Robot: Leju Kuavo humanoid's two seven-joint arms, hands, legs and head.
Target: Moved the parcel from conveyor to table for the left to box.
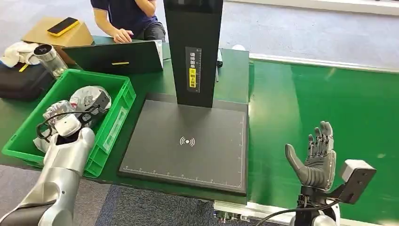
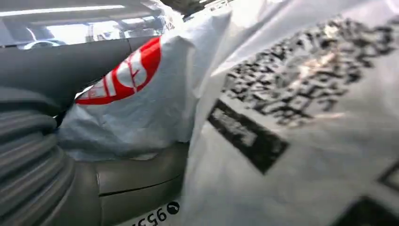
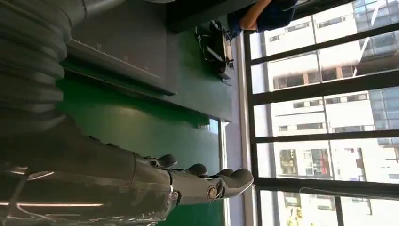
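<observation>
Hiding the left hand (image 2: 70, 155), a parcel (image 2: 282, 117) leaves its grasp unclear; right hand (image 1: 316, 160) splayed.

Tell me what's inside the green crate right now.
The green crate holds grey parcels, with the left hand reaching in among them; the left wrist view shows a parcel close against it. The crate's floor beneath them and the arm is covered.
</observation>
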